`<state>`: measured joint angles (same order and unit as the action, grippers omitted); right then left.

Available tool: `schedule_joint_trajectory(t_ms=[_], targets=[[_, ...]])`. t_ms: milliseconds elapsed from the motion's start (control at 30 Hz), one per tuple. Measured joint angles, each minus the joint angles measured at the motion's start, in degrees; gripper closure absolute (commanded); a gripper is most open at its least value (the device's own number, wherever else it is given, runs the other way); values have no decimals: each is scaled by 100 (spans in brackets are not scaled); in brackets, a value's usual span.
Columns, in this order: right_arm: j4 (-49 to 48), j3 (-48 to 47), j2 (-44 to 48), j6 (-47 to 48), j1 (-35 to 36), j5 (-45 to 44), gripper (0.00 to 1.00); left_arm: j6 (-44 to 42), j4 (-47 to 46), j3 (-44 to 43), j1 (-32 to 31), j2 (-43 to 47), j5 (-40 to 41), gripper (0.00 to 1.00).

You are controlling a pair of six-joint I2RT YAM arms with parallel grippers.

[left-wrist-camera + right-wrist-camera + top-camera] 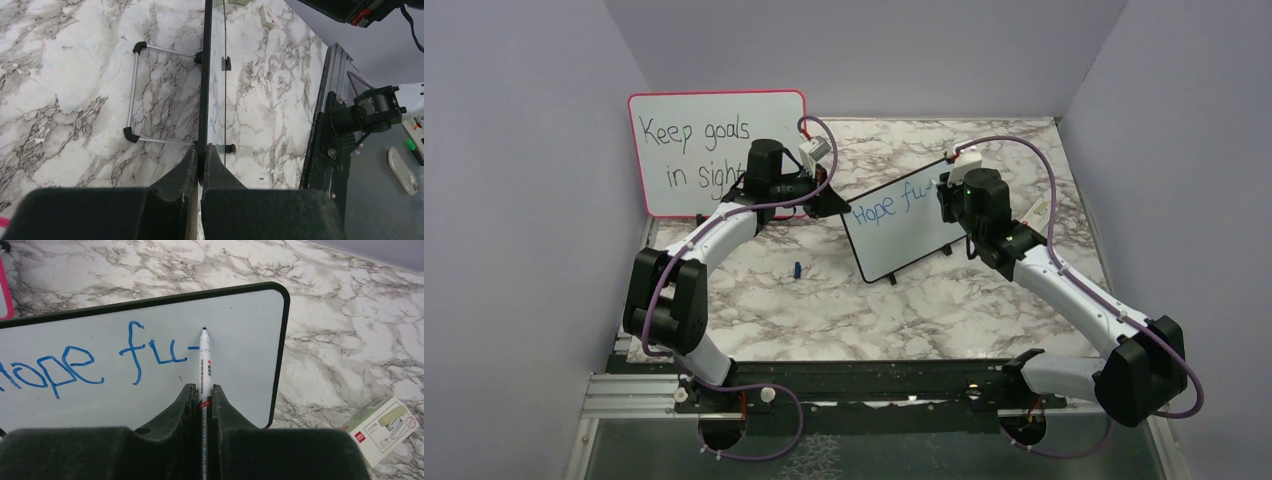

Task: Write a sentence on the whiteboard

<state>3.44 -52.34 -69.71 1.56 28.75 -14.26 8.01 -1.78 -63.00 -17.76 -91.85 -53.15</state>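
Writing on the whiteboard [902, 232], mid-word, with only "Hope fu-" of the sentence [90, 362] down in blue

Stands the whiteboard mid-table [924, 320] on its feet, turned at an angle, just right of the left gripper [201, 150] and in front of the right one. Pinches the thin black frame at the board's left edge, left jaws clamped together on it, with a wire stand showing behind the board. Holds a white marker [204, 360] in the right gripper [203, 388], jaws shut tight on the barrel, dark tip at the board face just up and right of the last blue stroke; cannot tell whether touching. Also in view: a pink board [714, 150] at the back left reading "Keep goals in sight", a small blue cap [796, 269] lying near the whiteboard's left, and a green-and-white box [382, 427] on the marble to its right
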Motion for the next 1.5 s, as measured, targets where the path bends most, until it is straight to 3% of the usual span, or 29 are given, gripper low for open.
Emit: schedule_joint_trajectory(t_ms=[700, 1500], targets=[[85, 42, 81, -15, -26, 387, 99, 0, 20, -4, 0, 0, 0, 100], [275, 269, 153, -48, -26, 238, 99, 2, 35, -20, 0, -9, 2, 100]])
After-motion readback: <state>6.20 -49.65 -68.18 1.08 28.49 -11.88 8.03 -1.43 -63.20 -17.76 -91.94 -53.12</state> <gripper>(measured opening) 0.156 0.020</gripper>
